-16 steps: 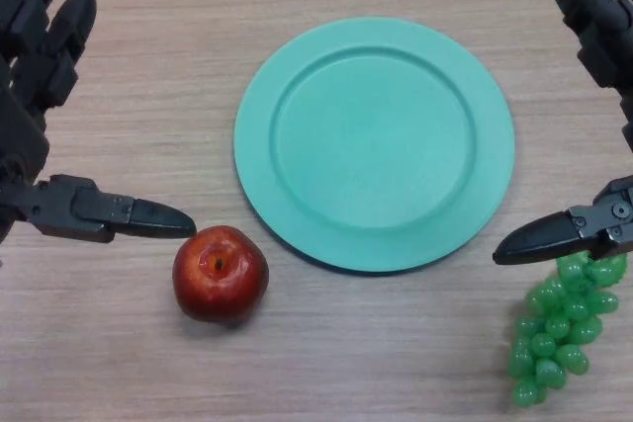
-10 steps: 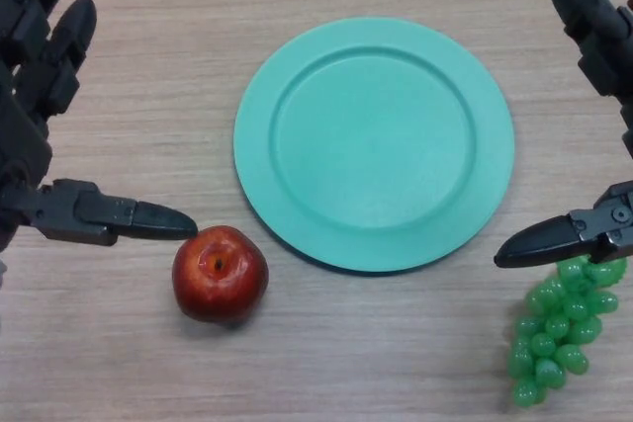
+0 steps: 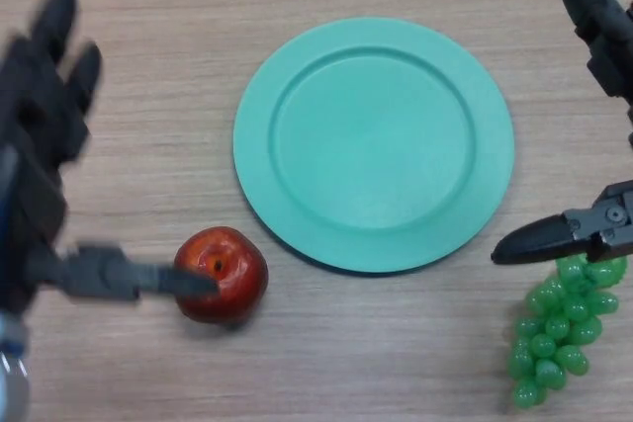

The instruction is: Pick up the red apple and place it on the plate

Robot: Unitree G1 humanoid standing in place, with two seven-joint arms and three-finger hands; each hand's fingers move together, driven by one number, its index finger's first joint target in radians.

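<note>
Comparing with the earlier views, the left hand [image 3: 45,195] has been lowered toward the apple [image 3: 221,275]; its thumb now overlaps the fruit, fingers still spread, nothing gripped. Apple rests on the worktop [image 3: 158,7] just beside the plate [image 3: 374,143]. Right hand [image 3: 593,126], open, is unchanged. Grasp judged imminent.

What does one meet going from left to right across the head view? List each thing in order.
left hand → red apple → plate → green grapes. The right hand overlaps the grapes, so it is left out.
</note>
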